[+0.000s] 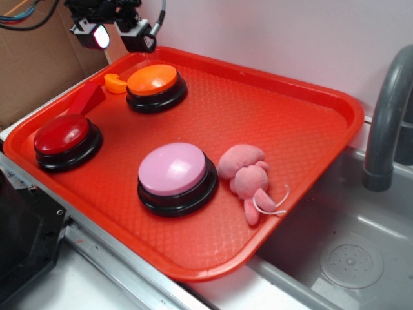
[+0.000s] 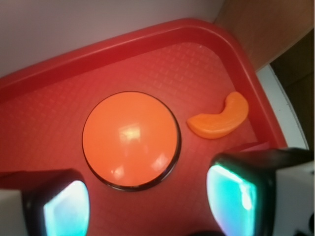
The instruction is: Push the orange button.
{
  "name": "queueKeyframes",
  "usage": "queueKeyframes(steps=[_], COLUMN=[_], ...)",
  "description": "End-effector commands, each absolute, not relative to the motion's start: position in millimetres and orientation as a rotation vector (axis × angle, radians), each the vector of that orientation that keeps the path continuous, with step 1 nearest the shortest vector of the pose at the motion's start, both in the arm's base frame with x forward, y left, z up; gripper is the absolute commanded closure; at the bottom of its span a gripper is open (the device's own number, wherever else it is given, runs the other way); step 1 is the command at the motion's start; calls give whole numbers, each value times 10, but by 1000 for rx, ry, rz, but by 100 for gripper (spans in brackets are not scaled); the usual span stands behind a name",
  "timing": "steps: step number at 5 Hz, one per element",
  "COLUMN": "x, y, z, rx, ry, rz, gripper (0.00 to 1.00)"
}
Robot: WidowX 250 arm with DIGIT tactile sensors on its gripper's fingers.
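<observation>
Above the orange button we see our gripper hanging with jaws spread, grasping nothing; the button sits on the red tray, just beside a small orange curved piece.

Toy-kitchen test bench: grey sink, faucet, cardboard backdrop.

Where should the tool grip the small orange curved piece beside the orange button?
Grip the orange curved piece across its narrow middle, coming straight down from above. It lies flat on the tray, apart from the orange button, and its thin arc suits the tool, probably with fingers on its inner and outer curves.
</observation>
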State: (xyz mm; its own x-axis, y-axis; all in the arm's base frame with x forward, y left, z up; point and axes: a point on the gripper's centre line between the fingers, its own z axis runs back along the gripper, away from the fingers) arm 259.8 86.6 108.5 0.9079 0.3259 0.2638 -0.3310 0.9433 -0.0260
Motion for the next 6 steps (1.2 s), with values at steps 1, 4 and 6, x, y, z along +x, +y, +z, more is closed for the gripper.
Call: queueKeyframes(steps=[1,4,6], x=[2548,2431,2412], y=[985,935,804], z=[1270,1441,1523], rx=[32,-13,-20], ry=[-305,-332,-338], rz=[323,250,230], gripper=[0,0,0])
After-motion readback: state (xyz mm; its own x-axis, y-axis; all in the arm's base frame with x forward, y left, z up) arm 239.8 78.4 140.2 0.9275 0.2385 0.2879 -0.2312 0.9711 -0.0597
